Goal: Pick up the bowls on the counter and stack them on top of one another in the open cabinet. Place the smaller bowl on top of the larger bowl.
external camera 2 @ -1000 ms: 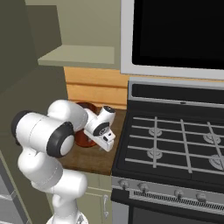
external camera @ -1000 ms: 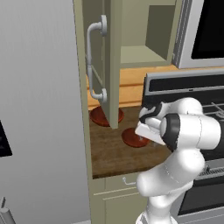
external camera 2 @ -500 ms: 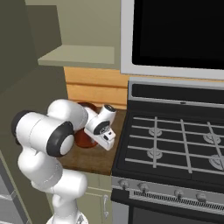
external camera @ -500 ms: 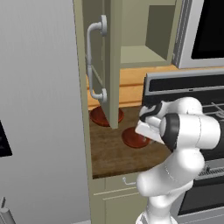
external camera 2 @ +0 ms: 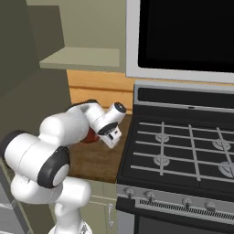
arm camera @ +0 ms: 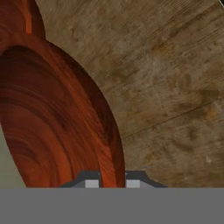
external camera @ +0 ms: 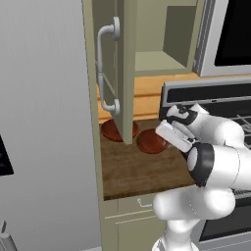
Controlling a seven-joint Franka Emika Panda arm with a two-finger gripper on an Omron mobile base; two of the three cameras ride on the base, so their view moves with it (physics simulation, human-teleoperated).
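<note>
You have two round, shallow, glossy reddish-brown bowls, one on the dark brown wood-grain counter and one lifted off it. One bowl sits toward the back, partly hidden behind the edge of the cabinet door in the left base view. The other bowl is held just to its right, nearer the black stove top; the two are close together, and which is the wider you cannot tell from these views.

Your white arm's two-finger gripper is holding the nearer bowl above the counter. In the hand view its small dark fingertips stand one on either side of that bowl's rim, closed tight against it, so the rim is pinched between them. The bowl's red wood-grain inside curves off to the left of that view, with bare counter to the right.

Your beige-olive wall cabinet stands open above the counter. Its plain flat door, with a curved grey bar handle, is swung out toward you. One inner shelf is visible.
</note>
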